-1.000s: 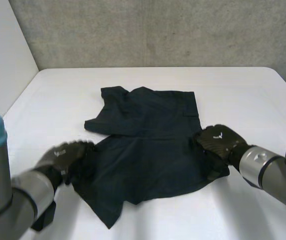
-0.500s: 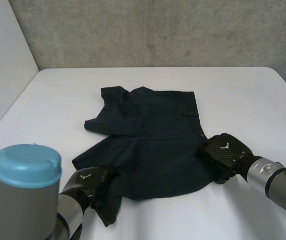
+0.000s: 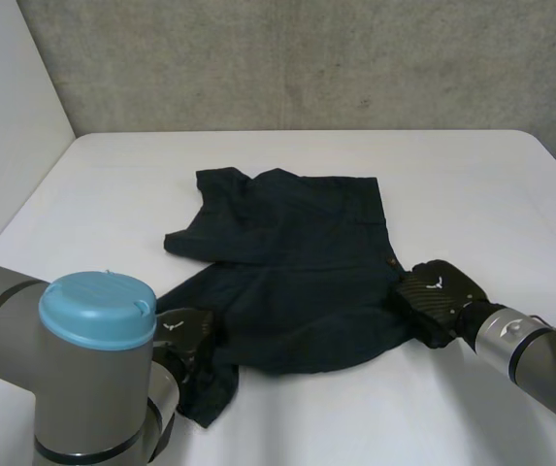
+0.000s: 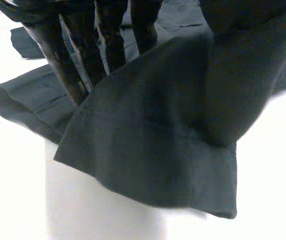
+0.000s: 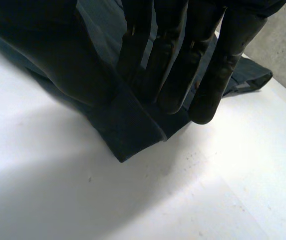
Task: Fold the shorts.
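Note:
Dark shorts (image 3: 287,252) lie spread on the white table (image 3: 452,184), partly folded, with one leg pointing to the near left. My left hand (image 3: 182,335) is at that near leg's hem. In the left wrist view its fingers (image 4: 73,65) reach down behind a flap of the cloth (image 4: 147,140) and the thumb presses the flap from the other side. My right hand (image 3: 438,296) is at the shorts' right edge, by the waist corner. In the right wrist view its fingers (image 5: 207,75) and thumb pinch the thick corner of the cloth (image 5: 128,130).
A grey concrete wall (image 3: 307,58) runs behind the table, and a white panel (image 3: 6,107) stands at its left. Bare tabletop surrounds the shorts on all sides.
My left hand has moved lower at the near leg hem and closed on it. My right hand's fingers have closed on the right edge; the near cloth has bunched slightly.

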Robot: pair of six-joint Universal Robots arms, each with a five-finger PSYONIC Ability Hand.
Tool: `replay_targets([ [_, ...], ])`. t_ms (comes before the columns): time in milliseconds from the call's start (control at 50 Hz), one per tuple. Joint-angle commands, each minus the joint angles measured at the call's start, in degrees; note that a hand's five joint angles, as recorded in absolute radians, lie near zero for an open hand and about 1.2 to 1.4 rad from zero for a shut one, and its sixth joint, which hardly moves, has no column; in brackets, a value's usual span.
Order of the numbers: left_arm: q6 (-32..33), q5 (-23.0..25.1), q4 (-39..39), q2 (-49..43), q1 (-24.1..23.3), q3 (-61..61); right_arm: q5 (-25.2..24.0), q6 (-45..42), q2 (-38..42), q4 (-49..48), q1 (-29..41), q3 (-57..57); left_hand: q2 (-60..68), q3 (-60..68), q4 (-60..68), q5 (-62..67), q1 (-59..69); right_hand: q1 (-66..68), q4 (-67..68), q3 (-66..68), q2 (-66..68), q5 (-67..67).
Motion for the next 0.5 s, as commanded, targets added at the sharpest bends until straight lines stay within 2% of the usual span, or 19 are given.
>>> replay_targets([
  [20, 0.95, -3.29, 1.27, -0.33, 0.16, -0.08, 1.42, 0.35, -0.84, 1.38, -0.14, 1.15, 23.45, 23.93, 23.77, 24.02, 22.69, 26.55, 11.93, 12.21, 12.52, 14.76],
  [100, 2.17, -3.73, 0.66, 3.70, 0.25, -1.13, 3.26, 0.44, -4.26, 4.27, -0.22, 1.16, 27.34, 27.81, 27.66, 27.91, 26.58, 26.55, 11.93, 12.21, 12.52, 14.76],
  [180, 10.24, -3.38, -0.66, 10.21, 0.69, -3.59, 5.37, 0.26, -7.78, 8.31, -0.05, 0.81, 27.84, 28.32, 28.16, 28.41, 27.08, 26.55, 11.93, 12.21, 12.52, 14.76],
  [200, 14.70, -3.38, -1.01, 12.22, 0.69, -4.38, 5.72, 0.26, -8.40, 9.29, 0.04, 0.80, 27.85, 28.32, 28.17, 28.42, 27.09, 26.55, 11.93, 12.21, 12.52, 14.76],
  [260, 22.79, -3.12, -1.02, 16.96, 0.95, -6.39, 6.78, 0.09, -11.03, 13.59, 0.65, 0.98, 28.18, 28.66, 28.50, 28.75, 27.42, 26.55, 11.93, 12.21, 12.52, 14.76],
  [340, 30.28, -3.11, -2.50, 20.93, 0.25, -8.60, 8.19, 0.00, -14.38, 19.92, 1.36, 0.81, 27.68, 28.15, 28.00, 28.25, 26.92, 26.55, 11.93, 12.21, 12.52, 14.76],
  [420, 34.68, -3.11, -6.62, 22.87, -0.19, -9.74, 8.98, -0.26, -18.33, 26.86, 2.24, 0.80, 27.51, 27.98, 27.83, 28.08, 26.75, 26.55, 11.93, 12.21, 12.52, 14.76],
  [500, 36.10, -2.85, -12.24, 24.71, -0.28, -10.18, 9.51, -2.02, -20.80, 33.89, 2.41, 1.16, 28.34, 28.82, 28.66, 28.91, 27.58, 26.55, 11.93, 12.21, 12.52, 14.76],
])
